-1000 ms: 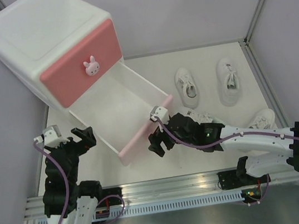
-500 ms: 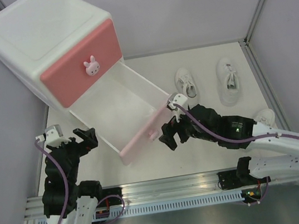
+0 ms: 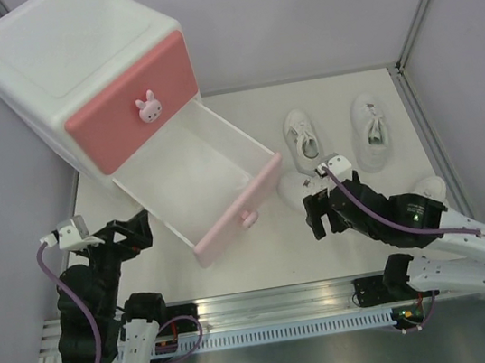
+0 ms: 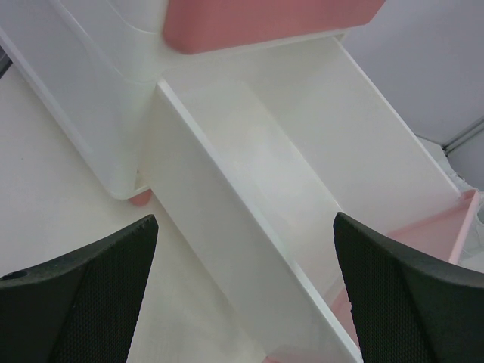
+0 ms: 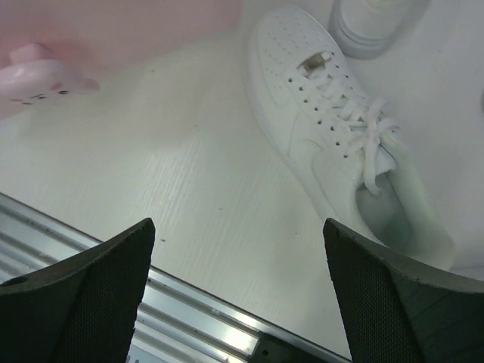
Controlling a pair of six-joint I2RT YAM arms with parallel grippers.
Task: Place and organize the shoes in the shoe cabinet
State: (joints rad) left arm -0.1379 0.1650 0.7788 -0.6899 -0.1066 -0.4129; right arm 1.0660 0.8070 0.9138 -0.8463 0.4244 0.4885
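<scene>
The shoe cabinet [image 3: 68, 52] stands at the back left with its darker pink upper drawer [image 3: 126, 107] shut. Its pale pink lower drawer [image 3: 191, 175] is pulled out and empty. Two white shoes [image 3: 303, 140] [image 3: 370, 130] lie to its right. A third shoe [image 3: 292, 190] lies by the drawer front, partly under my right arm. A fourth shoe [image 3: 428, 190] peeks out beyond that arm. My right gripper [image 3: 318, 213] is open and empty, just short of the third shoe [image 5: 333, 128]. My left gripper [image 3: 130, 233] is open and empty, left of the drawer's side wall [image 4: 227, 227].
An aluminium rail [image 3: 269, 301] runs along the table's near edge, also in the right wrist view [image 5: 189, 318]. Grey walls close in the left, back and right sides. The drawer's bunny knob [image 5: 38, 76] juts out to the left of my right gripper.
My right gripper has drawn back from the lower drawer's front and moved right, beside the third shoe. My left arm has pulled back slightly toward its base.
</scene>
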